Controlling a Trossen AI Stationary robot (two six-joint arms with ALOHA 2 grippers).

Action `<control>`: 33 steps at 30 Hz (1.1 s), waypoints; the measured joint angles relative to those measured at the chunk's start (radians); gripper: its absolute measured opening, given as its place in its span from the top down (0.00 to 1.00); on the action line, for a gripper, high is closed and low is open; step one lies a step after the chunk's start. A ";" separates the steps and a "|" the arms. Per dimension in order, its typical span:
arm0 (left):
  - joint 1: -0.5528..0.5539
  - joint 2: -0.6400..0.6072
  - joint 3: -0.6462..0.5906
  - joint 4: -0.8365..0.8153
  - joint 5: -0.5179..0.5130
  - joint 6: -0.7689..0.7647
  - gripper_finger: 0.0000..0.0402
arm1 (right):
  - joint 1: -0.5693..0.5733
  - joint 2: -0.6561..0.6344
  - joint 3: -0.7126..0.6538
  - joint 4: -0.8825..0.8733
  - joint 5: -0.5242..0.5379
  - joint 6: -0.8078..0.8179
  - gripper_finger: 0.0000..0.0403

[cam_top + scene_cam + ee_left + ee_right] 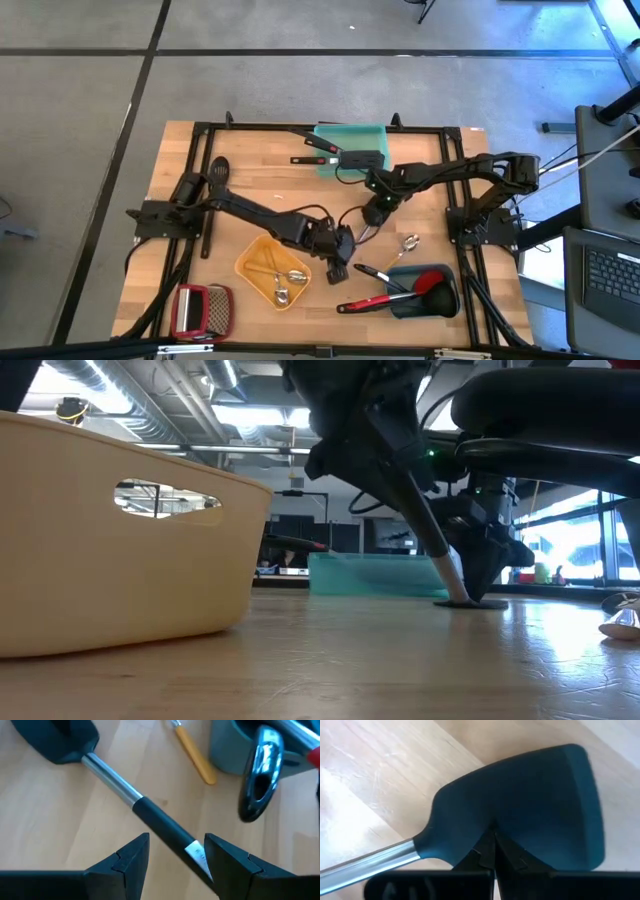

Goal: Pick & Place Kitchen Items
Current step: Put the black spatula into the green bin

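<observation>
A black spatula with a steel shaft (430, 530) stands slanted near the table's middle. Its blade (520, 805) lies on the wood and its handle (165, 822) is raised toward the near edge. My right gripper (375, 212) is shut and sits on the blade, pointing steeply down. My left gripper (342, 245) is open around the black handle, and its two fingers (135, 857) stand on either side of it in the left wrist view. The handle runs slantwise through the gap and disappears beside the other finger (225, 862). My right gripper sets its shut fingertips (494, 837) on the blade's broad face (530, 795), near where the blade meets the shaft, coming from above. The blade lies on the table (470, 601) and the shaft rises from it. My left gripper: the handle passes close by one finger (210, 855), and I cannot tell whether they touch.
A yellow tray (250, 250) with small metal spoons lies near the left gripper. A grey-blue tray (452, 305) with a red utensil is at the near right. A teal tray (350, 140) is at the far middle and a red-framed grater (200, 310) at the near left. An orange-handled tool (195, 752) lies close by.
</observation>
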 joint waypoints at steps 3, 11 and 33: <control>-0.010 0.002 0.000 0.026 0.000 -0.011 0.54 | 0.001 0.001 0.000 0.004 -0.003 0.010 1.00; -0.038 0.116 0.058 0.042 -0.010 -0.056 0.54 | 0.002 0.002 -0.002 0.024 -0.009 0.028 1.00; -0.013 0.216 0.219 -0.318 -0.217 -0.127 0.54 | 0.003 0.004 -0.003 0.018 -0.021 0.024 1.00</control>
